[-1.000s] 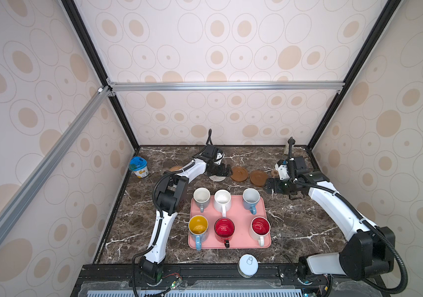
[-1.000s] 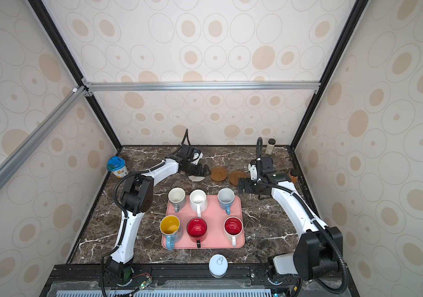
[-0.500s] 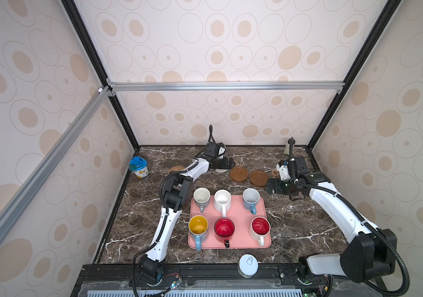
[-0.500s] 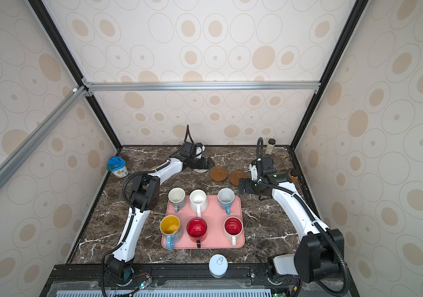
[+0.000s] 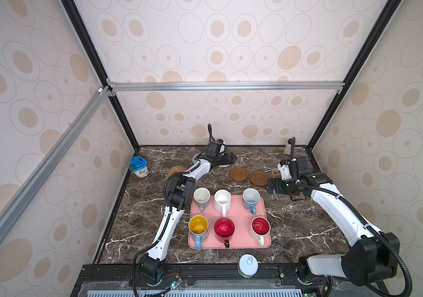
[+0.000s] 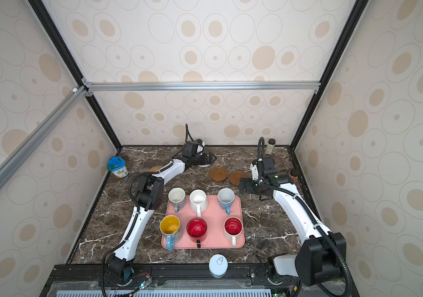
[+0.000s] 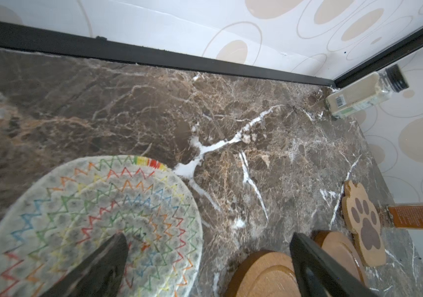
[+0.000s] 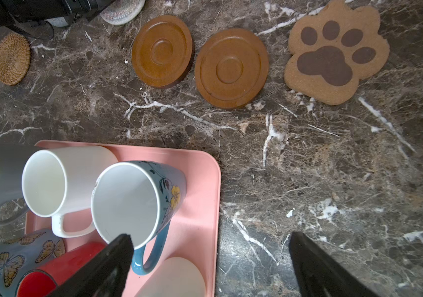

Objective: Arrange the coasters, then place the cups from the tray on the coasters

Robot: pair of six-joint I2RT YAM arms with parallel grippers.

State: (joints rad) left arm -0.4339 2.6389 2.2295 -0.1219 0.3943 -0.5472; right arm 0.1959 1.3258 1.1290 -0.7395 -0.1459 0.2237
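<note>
While the cups sit on the tray [image 5: 240, 232]: all six upright, two rows of three, none on a coaster.
Far row: grey mug [image 5: 201, 196], white mug [image 5: 222, 199], light blue mug [image 5: 251, 198].
Near row: blue mug with yellow inside [image 5: 198, 227], red mug [image 5: 224, 228], white mug with red inside [image 5: 259, 227].
Coasters: loose row beyond the tray, on the far side of the marble table [image 5: 295, 226].
Rattan coaster [image 5: 175, 170]: leftmost, just beside my left arm.
Cream woven coaster [image 7: 102, 205]: zigzag stitching, under my left gripper.
Wooden discs: left wooden disc [image 5: 238, 174] and right wooden disc [image 5: 258, 178], just beside each other.
Paw coaster [image 8: 333, 54]: right of the discs, close but apart; mostly hidden by my right arm in both top views.
Left gripper [image 7: 207, 239]: jaws spread wide, empty. One finger over the cream woven coaster, the other over the wooden discs. Contact: cannot tell.
Right gripper [image 8: 210, 237]: jaws spread wide, empty, off the tray's far right corner. One finger overlaps the light blue mug's rim in the wrist view.
Rest: blue-lidded tub [image 5: 138, 167] far left, white can lid [image 5: 248, 262] at the front edge, bottle [image 7: 359, 97] in the far right corner.
</note>
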